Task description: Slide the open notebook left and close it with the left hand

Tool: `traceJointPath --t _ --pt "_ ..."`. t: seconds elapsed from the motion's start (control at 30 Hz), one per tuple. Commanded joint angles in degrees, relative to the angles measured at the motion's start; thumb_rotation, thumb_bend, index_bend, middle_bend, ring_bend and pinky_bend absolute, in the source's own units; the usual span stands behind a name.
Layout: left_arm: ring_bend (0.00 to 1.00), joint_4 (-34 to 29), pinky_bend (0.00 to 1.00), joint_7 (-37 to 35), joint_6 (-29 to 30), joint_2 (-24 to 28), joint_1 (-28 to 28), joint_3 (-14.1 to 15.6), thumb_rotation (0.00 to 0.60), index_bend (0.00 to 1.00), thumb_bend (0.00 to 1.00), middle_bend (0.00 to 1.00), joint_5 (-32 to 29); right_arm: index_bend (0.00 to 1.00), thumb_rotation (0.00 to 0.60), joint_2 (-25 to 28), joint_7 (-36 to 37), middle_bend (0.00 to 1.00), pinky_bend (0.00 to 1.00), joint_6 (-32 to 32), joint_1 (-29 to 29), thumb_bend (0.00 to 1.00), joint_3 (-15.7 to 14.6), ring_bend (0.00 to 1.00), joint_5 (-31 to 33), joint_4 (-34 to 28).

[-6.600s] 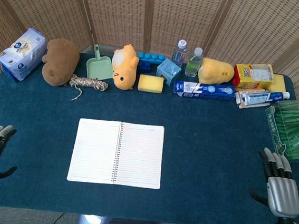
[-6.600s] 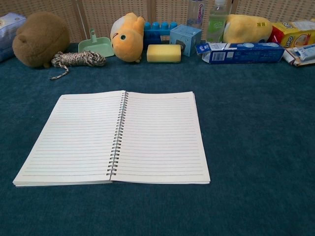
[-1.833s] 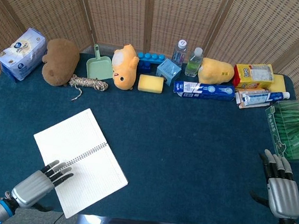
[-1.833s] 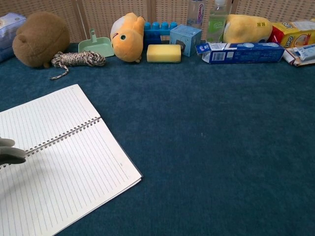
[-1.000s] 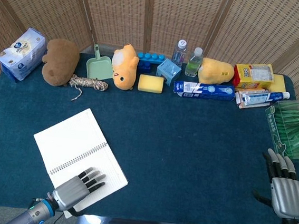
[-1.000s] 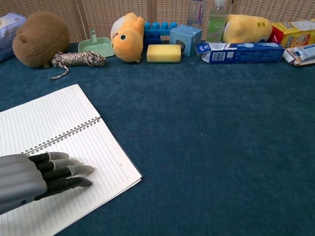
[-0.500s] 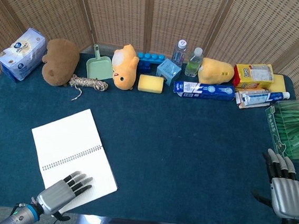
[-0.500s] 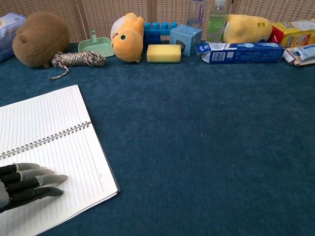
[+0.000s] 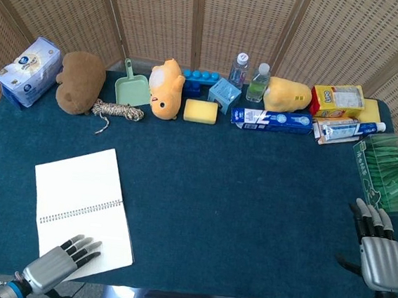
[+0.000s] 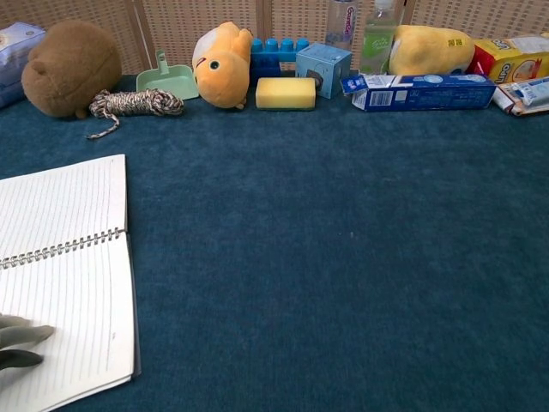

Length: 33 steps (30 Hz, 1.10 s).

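Observation:
The spiral notebook lies open and flat at the table's front left, turned so its wire spine runs roughly across; in the chest view the notebook reaches the left frame edge. My left hand lies palm down with its fingers flat on the near page, fingers together and stretched out. In the chest view only the left hand's fingertips show at the left edge. My right hand hovers over the front right of the table, far from the notebook, fingers straight and holding nothing.
Along the back edge stand a tissue pack, brown plush, rope coil, green scoop, orange plush, yellow sponge, bottles and toothpaste boxes. A clear box of green items sits at the right edge.
The notebook has slid further left and turned under my left hand, which drew back toward the front left corner. The right hand has stayed put.

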Motion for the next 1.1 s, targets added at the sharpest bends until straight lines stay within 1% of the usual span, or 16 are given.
traceJointPath --t 0.03,0.3,0.63,0.73,0.87,0.9,1.0,1.1 --pt "0.0 2.6 0.05 -4.85 3.21 1.3 1.12 1.96 0.365 0.0 0.0 0.0 4.36 0.0 0.6 -0.05 -0.07 0.0 0.0 -0.04 0.0 0.0 -0.01 0.0 0.02 0.02" --pt "0.0 4.98 0.06 -7.5 4.38 1.85 2.72 3.63 0.37 0.0 0.0 0.0 6.98 0.0 0.6 -0.13 -0.22 0.0 0.0 -0.05 -0.03 0.0 -0.05 0.0 0.03 0.07" --pt "0.0 6.21 0.06 -10.72 7.66 3.61 4.52 5.51 0.363 0.0 0.0 0.0 10.86 0.0 0.6 -0.18 -0.33 0.0 0.0 -0.13 -0.04 0.0 -0.11 0.0 -0.02 0.03" --pt "0.0 6.44 0.06 -10.89 8.26 3.99 4.9 5.62 0.37 0.0 0.0 0.0 11.56 0.0 0.6 -0.18 -0.4 0.0 0.0 -0.09 -0.07 0.0 -0.15 0.0 -0.08 0.0" --pt "0.0 7.04 0.06 -11.63 10.2 3.99 5.35 4.79 0.365 0.0 0.0 0.0 12.41 0.0 0.6 -0.25 -0.54 0.0 0.0 -0.1 -0.07 0.0 -0.19 0.0 -0.14 0.01" --pt "0.0 6.94 0.06 -11.68 11.02 3.99 5.35 3.69 0.362 0.0 0.0 0.0 11.85 0.0 0.6 -0.3 -0.59 0.0 0.0 -0.22 -0.04 0.0 -0.24 0.0 -0.14 0.01" --pt "0.0 6.54 0.06 -11.71 10.47 3.45 5.0 2.03 0.364 0.0 0.0 0.0 10.69 0.0 0.6 -0.41 -0.8 0.0 0.0 -0.26 -0.03 0.0 -0.26 0.0 -0.16 0.04" --pt "0.0 6.07 0.06 -11.2 8.22 2.43 4.32 0.4 0.365 0.0 0.0 0.0 8.78 0.0 0.6 -0.45 -0.87 0.0 0.0 -0.27 -0.04 0.0 -0.28 0.0 -0.15 0.04"
